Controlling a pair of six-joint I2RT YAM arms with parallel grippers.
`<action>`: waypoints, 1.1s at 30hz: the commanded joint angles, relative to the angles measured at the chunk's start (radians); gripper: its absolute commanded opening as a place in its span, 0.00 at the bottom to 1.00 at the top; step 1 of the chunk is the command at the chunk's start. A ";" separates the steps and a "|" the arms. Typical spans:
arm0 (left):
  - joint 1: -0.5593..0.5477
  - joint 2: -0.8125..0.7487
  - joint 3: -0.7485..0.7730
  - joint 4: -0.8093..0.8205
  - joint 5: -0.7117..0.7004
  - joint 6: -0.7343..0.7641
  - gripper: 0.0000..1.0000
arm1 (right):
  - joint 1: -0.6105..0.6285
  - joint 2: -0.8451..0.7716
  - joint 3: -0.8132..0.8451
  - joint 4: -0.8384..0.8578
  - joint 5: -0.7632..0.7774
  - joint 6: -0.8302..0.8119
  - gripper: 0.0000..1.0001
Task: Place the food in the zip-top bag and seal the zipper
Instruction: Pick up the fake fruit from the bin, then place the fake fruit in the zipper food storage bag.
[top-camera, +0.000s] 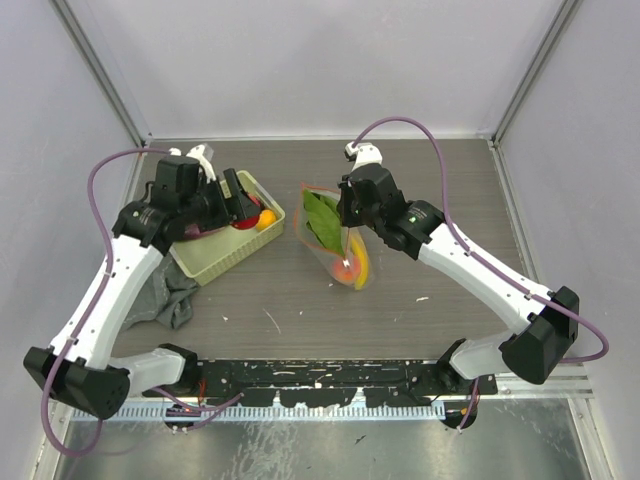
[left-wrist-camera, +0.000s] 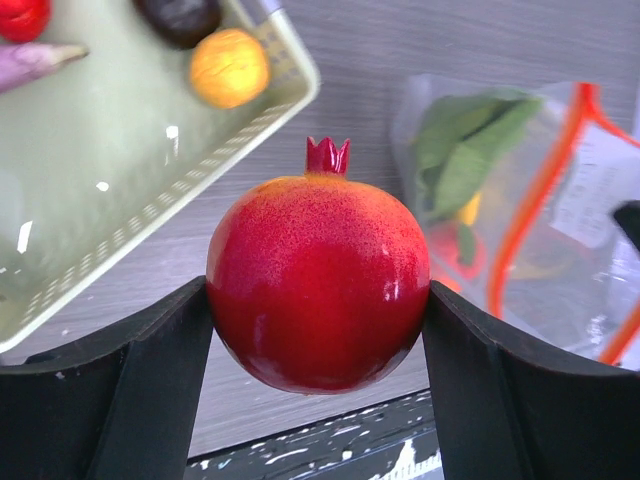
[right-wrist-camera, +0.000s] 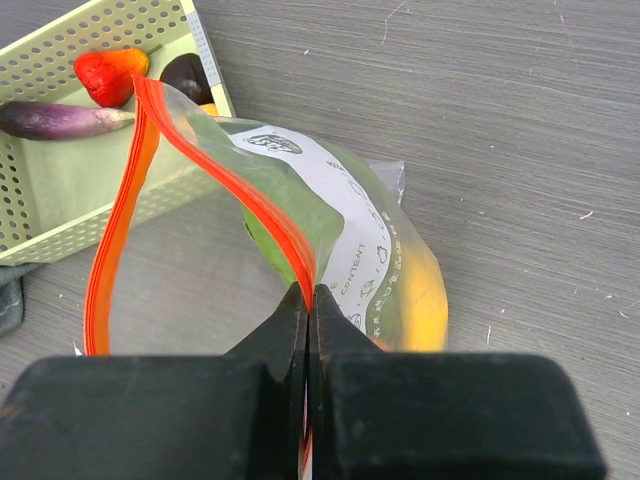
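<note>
By the basket (left-wrist-camera: 90, 230), the left hand (left-wrist-camera: 318, 300) clamps a pomegranate (left-wrist-camera: 318, 250). Right of the basket, the right hand (right-wrist-camera: 308, 300) pinches the bag (right-wrist-camera: 370, 250) at its zipper (right-wrist-camera: 115, 220), over the grey worktop (right-wrist-camera: 480, 100).

We find print only on the white label (right-wrist-camera: 345, 205) of the zip-top bag (right-wrist-camera: 290, 215). A dark oval logo (right-wrist-camera: 272, 143) stands at the label's far end and a row of small outline icons (right-wrist-camera: 372, 262) runs along its right edge. We cannot read the lettering in the logo, and in the left wrist view the label is only a blur.
</note>
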 joint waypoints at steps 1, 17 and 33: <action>-0.075 -0.058 -0.002 0.179 -0.020 -0.058 0.63 | 0.005 -0.031 0.048 0.025 0.009 0.018 0.01; -0.368 0.017 0.017 0.403 -0.114 -0.099 0.65 | 0.007 -0.037 0.045 0.025 -0.001 0.026 0.01; -0.474 0.174 0.059 0.335 -0.209 -0.066 0.82 | 0.006 -0.041 0.031 0.028 -0.001 0.023 0.01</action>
